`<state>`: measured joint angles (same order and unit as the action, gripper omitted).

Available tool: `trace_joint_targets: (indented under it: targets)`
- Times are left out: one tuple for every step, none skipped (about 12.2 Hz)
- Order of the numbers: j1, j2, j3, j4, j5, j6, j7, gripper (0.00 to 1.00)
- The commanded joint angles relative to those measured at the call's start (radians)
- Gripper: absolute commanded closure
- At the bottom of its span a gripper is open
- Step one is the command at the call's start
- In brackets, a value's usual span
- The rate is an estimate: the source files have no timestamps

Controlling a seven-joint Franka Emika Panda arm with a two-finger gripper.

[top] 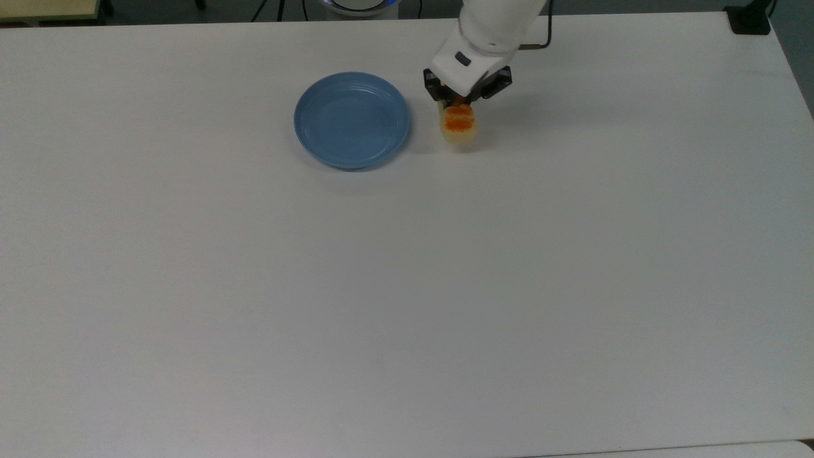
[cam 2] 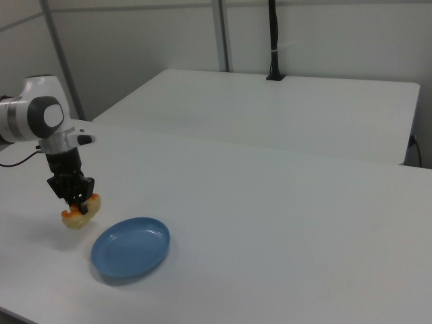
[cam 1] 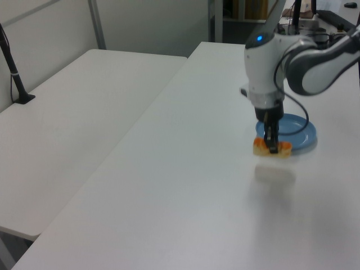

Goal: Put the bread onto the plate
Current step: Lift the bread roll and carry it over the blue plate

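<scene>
The gripper [top: 462,104] is closed on the bread [top: 459,123], gripping it across its width near the middle, so the loaf projects on both sides of the fingers. In the left view the bread [cam 1: 271,148] hangs clear of the table [cam 1: 185,185], with its shadow on the surface below. In the top view it sits just right of the plate [top: 351,119], not yet over the rim; the right view shows the bread [cam 2: 79,212] to the left of the plate [cam 2: 131,248]. Risk one: the loaf may pivot or slip between the fingers during travel, which would drop it short of the plate. Risk two: a descent begun too early could set the bread on the raised rim, tipping it back onto the table or nudging the plate. Clearance is generous: the table [top: 407,286] is bare around both objects, its edges are well apart from them, and nothing lies between bread and plate.
</scene>
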<state>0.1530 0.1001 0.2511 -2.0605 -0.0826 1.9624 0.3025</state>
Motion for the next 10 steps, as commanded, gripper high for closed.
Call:
trace_joint_targets:
  targets:
    - [-0.102,-0.065,0.002,-0.013,-0.040,-0.063,-0.107,0.70]
    - [-0.145,-0.060,0.002,-0.013,-0.064,-0.065,-0.118,0.70]
    - [-0.183,-0.051,0.002,-0.015,-0.089,-0.062,-0.120,0.70]
    - [-0.219,-0.043,0.002,-0.018,-0.107,-0.054,-0.128,0.70]
    - [-0.240,-0.021,0.002,-0.020,-0.121,-0.053,-0.140,0.69]
    - [-0.250,-0.001,0.002,-0.020,-0.147,-0.051,-0.140,0.68]
    - [-0.254,0.022,0.002,-0.021,-0.164,-0.053,-0.138,0.68]
    - [-0.254,0.038,0.002,-0.023,-0.172,-0.053,-0.138,0.61]
    - [-0.254,0.049,0.002,-0.023,-0.174,-0.053,-0.138,0.37]
    - [-0.257,0.052,0.002,-0.021,-0.174,-0.053,-0.138,0.09]
